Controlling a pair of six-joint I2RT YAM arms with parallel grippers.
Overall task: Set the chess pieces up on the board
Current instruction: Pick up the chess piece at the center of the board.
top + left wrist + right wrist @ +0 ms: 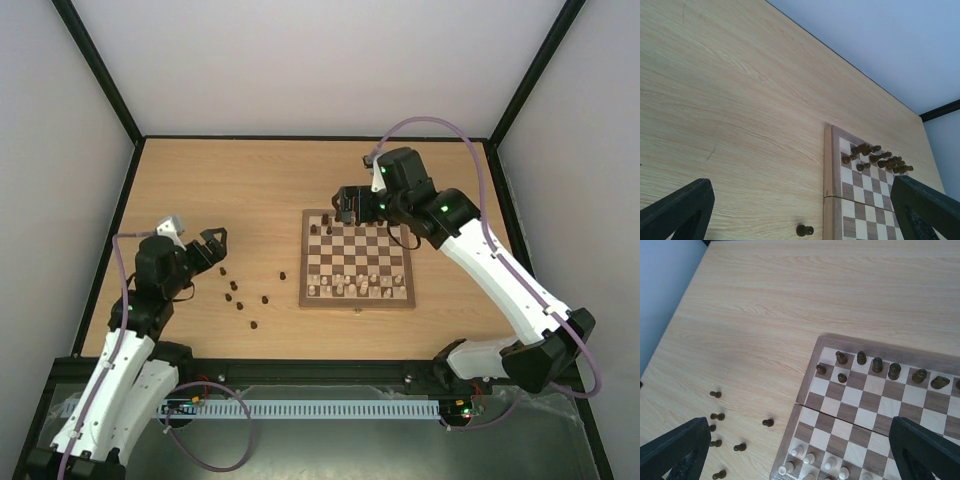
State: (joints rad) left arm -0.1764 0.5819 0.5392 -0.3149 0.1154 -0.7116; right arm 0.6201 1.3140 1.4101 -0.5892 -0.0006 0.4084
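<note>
We see left fingers (677, 212) and right fingers (675, 447) both spread empty, the right by the board's (360, 255) upper-left corner.

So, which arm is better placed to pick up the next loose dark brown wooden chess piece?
Left, probably. The left gripper hangs open beside the dark brown wooden chess pieces scattered on the table; the right gripper is open over the checkered wooden board's far corner.

Fixed camera, high behind the near edge, takes in the whole light wooden table (220, 190); 2 closer wrist cameras, tilted down, share the square brown-and-cream wooden chessboard (810, 375)'s left edge.
</note>
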